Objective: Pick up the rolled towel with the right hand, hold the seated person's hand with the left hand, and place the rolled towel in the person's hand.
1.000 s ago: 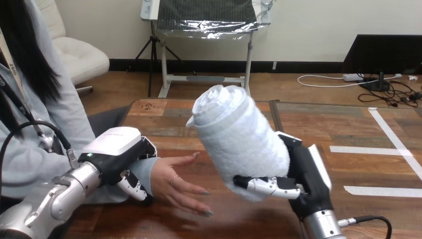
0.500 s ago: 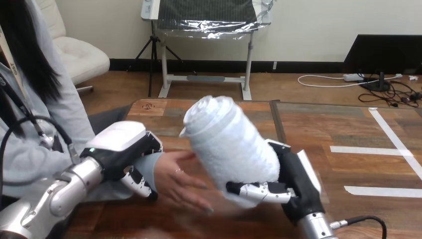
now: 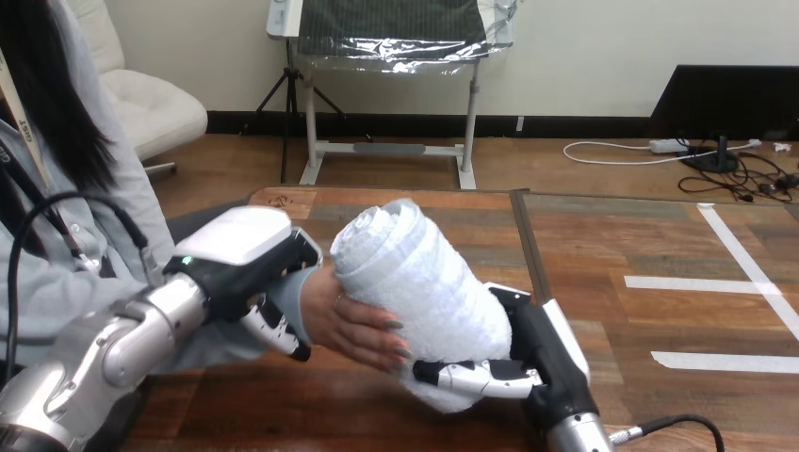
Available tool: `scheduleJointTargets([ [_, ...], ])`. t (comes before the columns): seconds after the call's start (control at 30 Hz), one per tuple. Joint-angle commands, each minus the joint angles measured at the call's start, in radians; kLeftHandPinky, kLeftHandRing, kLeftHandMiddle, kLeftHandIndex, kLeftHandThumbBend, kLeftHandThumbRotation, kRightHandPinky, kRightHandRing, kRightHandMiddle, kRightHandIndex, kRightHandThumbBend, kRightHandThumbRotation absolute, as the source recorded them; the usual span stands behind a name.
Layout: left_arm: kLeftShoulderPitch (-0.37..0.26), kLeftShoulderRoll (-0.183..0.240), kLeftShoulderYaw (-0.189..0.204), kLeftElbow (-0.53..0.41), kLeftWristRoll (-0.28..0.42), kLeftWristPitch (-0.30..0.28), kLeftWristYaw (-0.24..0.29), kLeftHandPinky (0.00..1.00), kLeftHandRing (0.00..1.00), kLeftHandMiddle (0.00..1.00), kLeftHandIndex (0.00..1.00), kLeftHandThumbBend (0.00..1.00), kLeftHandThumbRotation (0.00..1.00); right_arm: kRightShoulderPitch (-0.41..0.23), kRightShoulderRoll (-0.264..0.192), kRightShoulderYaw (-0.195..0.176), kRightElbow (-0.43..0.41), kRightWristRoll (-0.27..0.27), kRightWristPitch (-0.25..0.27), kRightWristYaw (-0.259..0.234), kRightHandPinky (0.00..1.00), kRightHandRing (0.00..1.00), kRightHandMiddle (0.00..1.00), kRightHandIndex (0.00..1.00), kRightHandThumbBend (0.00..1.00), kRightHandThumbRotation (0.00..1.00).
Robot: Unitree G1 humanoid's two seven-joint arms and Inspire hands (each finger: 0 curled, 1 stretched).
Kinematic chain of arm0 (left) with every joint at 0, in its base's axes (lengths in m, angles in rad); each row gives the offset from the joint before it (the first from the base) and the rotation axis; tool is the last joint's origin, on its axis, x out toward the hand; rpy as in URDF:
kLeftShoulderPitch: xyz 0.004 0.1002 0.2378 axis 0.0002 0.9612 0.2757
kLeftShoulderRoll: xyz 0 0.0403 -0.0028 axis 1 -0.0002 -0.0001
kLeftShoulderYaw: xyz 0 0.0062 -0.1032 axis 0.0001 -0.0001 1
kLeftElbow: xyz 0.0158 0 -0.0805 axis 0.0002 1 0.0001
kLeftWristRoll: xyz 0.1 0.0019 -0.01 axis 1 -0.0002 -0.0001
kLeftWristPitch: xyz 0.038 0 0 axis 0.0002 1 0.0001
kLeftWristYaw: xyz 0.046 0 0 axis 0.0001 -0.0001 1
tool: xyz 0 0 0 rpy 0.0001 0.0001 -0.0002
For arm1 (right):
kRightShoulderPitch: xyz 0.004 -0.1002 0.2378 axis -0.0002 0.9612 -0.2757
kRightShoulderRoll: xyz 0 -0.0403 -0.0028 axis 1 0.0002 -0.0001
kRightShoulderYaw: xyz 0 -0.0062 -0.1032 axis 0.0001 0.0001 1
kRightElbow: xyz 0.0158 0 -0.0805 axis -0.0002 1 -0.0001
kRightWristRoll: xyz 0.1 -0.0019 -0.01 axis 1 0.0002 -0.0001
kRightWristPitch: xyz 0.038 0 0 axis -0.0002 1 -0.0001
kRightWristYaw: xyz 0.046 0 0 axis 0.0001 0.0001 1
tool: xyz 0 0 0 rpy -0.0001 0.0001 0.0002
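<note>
While the wooden table [image 3: 660, 235] takes up most of the head view, its near part, from the left to right of the middle, is crowded by both robot arms and a person's hand, and two strips of white tape [image 3: 702, 282] lie on the bare boards at the right.

The rolled towel [image 3: 424, 268] is the biggest thing above the table. It is white and thick, and it is tilted so that its spiral end points up and to the left while its lower end points down to the right. It is held off the tabletop, between the two robot hands.

The left arm [image 3: 122, 344] comes in from the lower left corner with its silver forearm slanting up to the right. The left hand [image 3: 240, 254] sits with its white back shell uppermost over the person's wrist. Its fingers close over the top of the wrist and one black-and-white finger [image 3: 278, 330] reaches down on the near side, so this hand is clasped round the wrist.

The right hand [image 3: 537, 344] rises from the bottom edge and grips the towel's lower end. Its black palm is behind the roll and its finger [image 3: 471, 374] wraps across the front.

The person's hand [image 3: 349, 320] reaches out from the left hand's clasp, just left of the towel. Its palm is against the towel's side and its fingers lie across the lower front of the roll, touching it just above the right hand's finger.
</note>
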Motion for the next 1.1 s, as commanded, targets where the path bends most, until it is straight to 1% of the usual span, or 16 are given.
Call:
scheduleJointTargets([
  [0.0,-0.079,-0.010,0.070,-0.155,-0.047,0.024,-0.007,0.25,0.31,0.38,0.41,0.87,0.00,-0.141,0.032,0.015,0.007,-0.017,-0.062,-0.043,0.24,0.29,0.38,0.43,0.64,0.00],
  [0.17,-0.089,-0.016,0.070,-0.164,-0.045,0.031,-0.012,0.25,0.30,0.37,0.40,0.88,0.00,-0.142,0.037,0.026,0.020,-0.034,-0.067,-0.058,0.24,0.29,0.38,0.43,0.63,0.00],
  [0.27,-0.095,-0.020,0.069,-0.174,-0.042,0.043,-0.017,0.24,0.30,0.37,0.40,0.87,0.00,-0.143,0.044,0.031,0.030,-0.035,-0.071,-0.059,0.24,0.29,0.38,0.43,0.63,0.00],
  [0.57,-0.115,-0.031,0.071,-0.172,-0.068,0.036,-0.023,0.23,0.29,0.36,0.38,0.87,0.00,-0.140,0.058,0.048,0.052,-0.044,-0.080,-0.068,0.23,0.28,0.37,0.43,0.62,0.00],
  [0.67,-0.118,-0.032,0.070,-0.174,-0.066,0.033,-0.015,0.24,0.29,0.36,0.38,0.88,0.00,-0.138,0.058,0.058,0.057,-0.062,-0.087,-0.088,0.23,0.27,0.36,0.43,0.63,0.00],
  [0.87,-0.126,-0.039,0.072,-0.173,-0.069,0.025,-0.014,0.25,0.30,0.37,0.38,0.87,0.00,-0.136,0.067,0.067,0.070,-0.065,-0.097,-0.091,0.22,0.27,0.35,0.43,0.63,0.00],
  [0.97,-0.127,-0.041,0.074,-0.183,-0.070,0.033,-0.021,0.25,0.31,0.37,0.38,0.86,0.00,-0.134,0.071,0.071,0.073,-0.072,-0.101,-0.099,0.21,0.26,0.35,0.42,0.63,0.00],
  [1.07,-0.127,-0.045,0.076,-0.190,-0.072,0.038,-0.025,0.25,0.31,0.37,0.38,0.86,0.00,-0.130,0.074,0.075,0.074,-0.071,-0.102,-0.095,0.21,0.26,0.35,0.42,0.63,0.00],
])
